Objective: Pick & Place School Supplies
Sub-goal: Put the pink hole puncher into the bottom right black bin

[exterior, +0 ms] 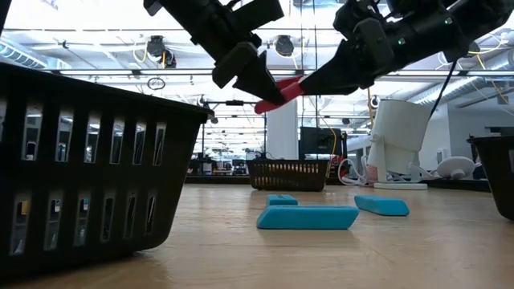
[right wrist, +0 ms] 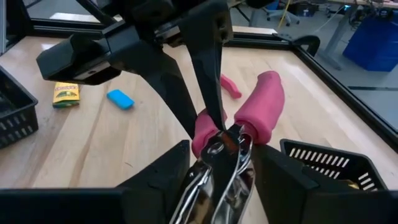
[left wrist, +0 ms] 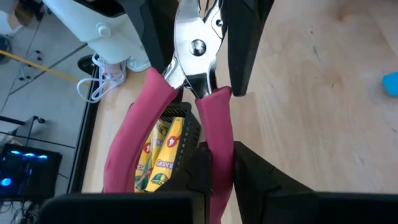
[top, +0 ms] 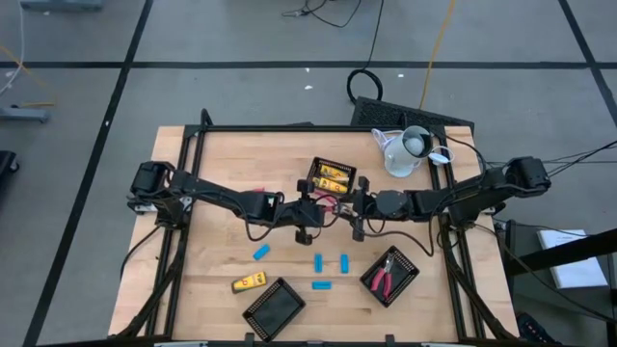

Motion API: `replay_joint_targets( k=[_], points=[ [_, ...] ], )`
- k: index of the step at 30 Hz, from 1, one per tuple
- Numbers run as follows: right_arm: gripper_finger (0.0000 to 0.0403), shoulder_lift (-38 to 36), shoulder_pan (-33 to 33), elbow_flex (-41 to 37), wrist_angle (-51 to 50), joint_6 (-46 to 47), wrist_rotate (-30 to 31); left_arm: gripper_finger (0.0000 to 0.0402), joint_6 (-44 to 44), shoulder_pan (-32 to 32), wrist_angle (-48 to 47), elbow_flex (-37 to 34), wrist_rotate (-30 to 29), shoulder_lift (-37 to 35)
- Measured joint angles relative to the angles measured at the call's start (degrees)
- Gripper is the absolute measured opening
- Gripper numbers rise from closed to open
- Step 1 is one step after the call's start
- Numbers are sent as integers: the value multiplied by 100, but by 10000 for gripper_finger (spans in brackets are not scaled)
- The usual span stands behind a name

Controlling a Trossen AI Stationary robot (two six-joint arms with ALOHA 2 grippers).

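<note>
A pair of red-handled pliers [top: 328,202] hangs in the air between my two grippers at the table's middle, just in front of the tray of yellow-and-black boxes [top: 333,176]. My left gripper [top: 307,210] is shut on a handle, and my right gripper [top: 359,207] is part open around the metal head. A second pair of red pliers lies in the tray [top: 390,275] near the right. Several blue pieces [top: 318,262] and one yellow box [top: 249,282] lie flat on the wood nearer the front edge. My left gripper [left wrist: 219,152] pinches one pink handle [right wrist: 205,132] of the pliers between its two fingers, coming from the table's left. The other handle [right wrist: 262,109] stands free beside the fingers. The pliers are lifted clear of the table. My right gripper [right wrist: 219,149] has the pliers' metal head [left wrist: 196,46] between its two fingers [left wrist: 244,43], coming from the table's right. The handles point away from it toward the left gripper. The tool is roughly level in the air.
An empty black mesh tray [top: 273,308] sits at the near edge, left of centre. A white jug [top: 405,149] stands at the far right. Bare wood lies on the left half of the table [top: 212,260]. Cables trail off the far edge.
</note>
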Motion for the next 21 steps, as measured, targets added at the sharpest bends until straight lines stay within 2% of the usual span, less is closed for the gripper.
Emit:
replay_joint_targets(
  k=[12, 15, 19, 21],
  points=[
    [162, 7, -90, -24, 40, 59, -1, 39, 174, 1, 305, 15, -19, 250],
    [140, 7, -107, -24, 83, 70, 11, 39, 175, 3, 312, 27, 10, 269],
    [79, 7, -113, -24, 74, 96, 24, 39, 184, 5, 348, 27, -31, 298],
    [77, 7, -114, -24, 81, 51, 24, 39, 204, 3, 365, 27, -17, 294]
  ],
)
